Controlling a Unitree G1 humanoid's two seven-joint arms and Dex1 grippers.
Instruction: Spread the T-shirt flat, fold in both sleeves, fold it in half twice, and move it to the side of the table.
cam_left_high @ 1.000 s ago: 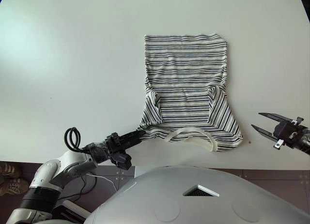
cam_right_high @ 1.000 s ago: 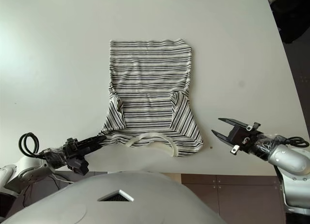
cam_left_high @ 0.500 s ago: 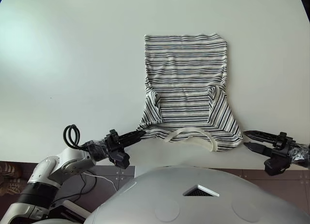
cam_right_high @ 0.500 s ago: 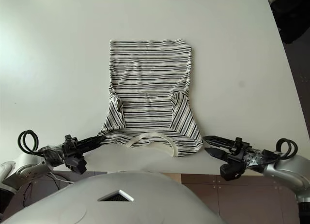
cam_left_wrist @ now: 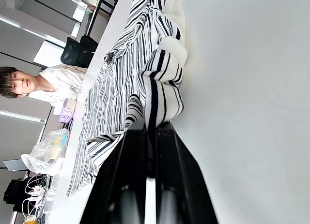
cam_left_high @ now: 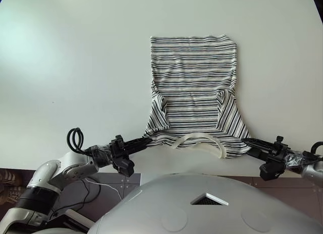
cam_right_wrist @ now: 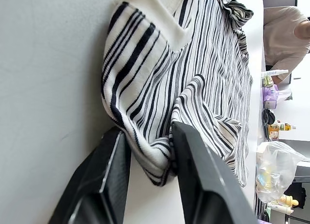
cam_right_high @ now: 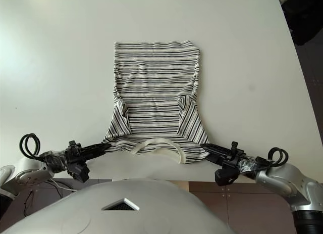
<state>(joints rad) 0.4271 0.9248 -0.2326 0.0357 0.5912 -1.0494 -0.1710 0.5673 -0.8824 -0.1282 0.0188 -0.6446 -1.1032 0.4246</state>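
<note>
The striped T-shirt (cam_left_high: pixel 194 87) lies flat on the white table (cam_left_high: pixel 75 67), with both sleeves folded in and the white collar (cam_left_high: pixel 199 139) toward the front edge. My left gripper (cam_left_high: pixel 143 141) is at the near left shoulder corner. In the left wrist view it (cam_left_wrist: pixel 150 137) is shut on that striped corner. My right gripper (cam_left_high: pixel 248 143) is at the near right shoulder corner. In the right wrist view it (cam_right_wrist: pixel 147 144) is open, one finger on each side of the cloth corner (cam_right_wrist: pixel 145 88).
The table's front edge (cam_left_high: pixel 60 169) runs just under both grippers. White tabletop stretches wide to the left and right of the shirt. A plastic bag (cam_left_wrist: pixel 46 151) and small bottles (cam_right_wrist: pixel 273 74) stand beyond the far end of the table.
My right gripper has swung in from the right, turned level and slid left onto the shirt's near right corner. The left gripper stays on the near left corner.
</note>
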